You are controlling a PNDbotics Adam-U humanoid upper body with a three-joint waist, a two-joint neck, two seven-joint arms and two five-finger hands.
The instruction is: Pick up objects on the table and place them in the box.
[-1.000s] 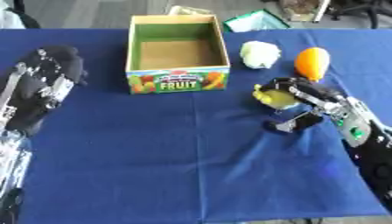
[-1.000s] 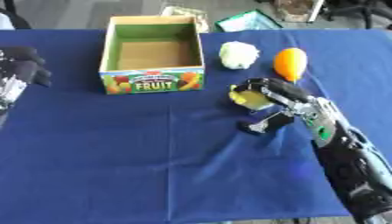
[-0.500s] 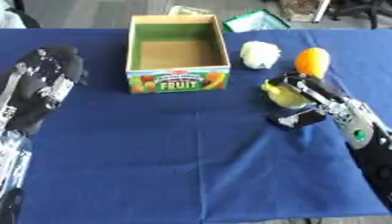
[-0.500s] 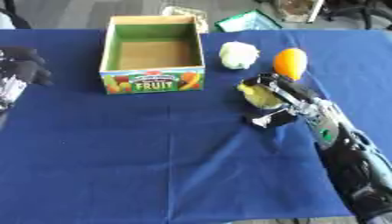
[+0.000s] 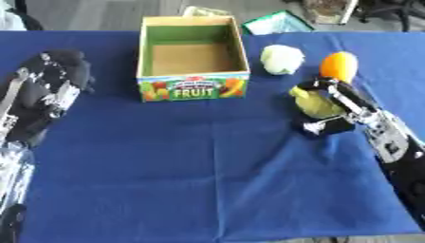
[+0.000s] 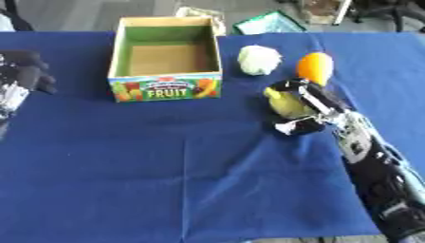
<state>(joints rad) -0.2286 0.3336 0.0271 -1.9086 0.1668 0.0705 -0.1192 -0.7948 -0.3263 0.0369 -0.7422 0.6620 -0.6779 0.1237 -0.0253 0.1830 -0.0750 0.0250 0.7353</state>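
Fruit is lying outside the box [image 5: 192, 88], which is sitting empty at upper centre. The right hand [image 5: 336, 111] is curling its fingers round a yellow-green fruit [image 5: 315, 103] right of centre; an orange fruit [image 5: 338, 66] and a pale round object [image 5: 281, 59] are waiting above it. The left hand [image 5: 48, 90] is idling with curled fingers at the left edge.

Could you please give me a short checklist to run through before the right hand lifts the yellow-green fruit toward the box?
1. Right hand curled round the yellow-green fruit: ok.
2. Fruit clear of the blue tablecloth: cannot tell.
3. Fruit box open and empty, ready to receive: ok.
4. Path to the box free: ok; the pale round item and orange fruit sit farther back.
5. Left hand out of the way at the left edge: ok.
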